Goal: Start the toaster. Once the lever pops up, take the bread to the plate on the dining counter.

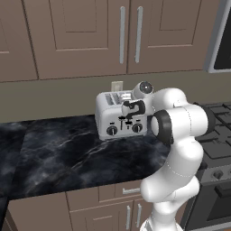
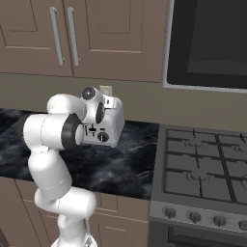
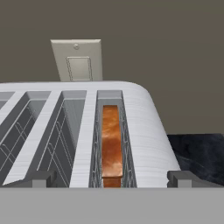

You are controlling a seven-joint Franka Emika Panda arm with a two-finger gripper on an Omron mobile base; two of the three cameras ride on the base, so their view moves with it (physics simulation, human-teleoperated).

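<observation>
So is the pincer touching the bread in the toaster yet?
Apart. In the hand view the pincer straddles the slot, its fingertips wide open on either side of the bread, with visible gaps to both and the toaster grille between.

Black stone counter with white marble veining (image 1: pixel 67 158), running along the wall over brown cabinet fronts. Standing directly on it, at the back against the wall: silver boxy four-slot toaster with two black round knobs (image 1: pixel 113 115), upright, knobs and small black sliders facing forward. In front of the toaster, and to its left in the left base view, bare dark slab. In the right base view, counter (image 2: pixel 120 164) ending just right of the toaster (image 2: pixel 108 128). In the hand view, a corner of the dark veined top (image 3: pixel 197 153) beside the toaster (image 3: pixel 140 127).
</observation>
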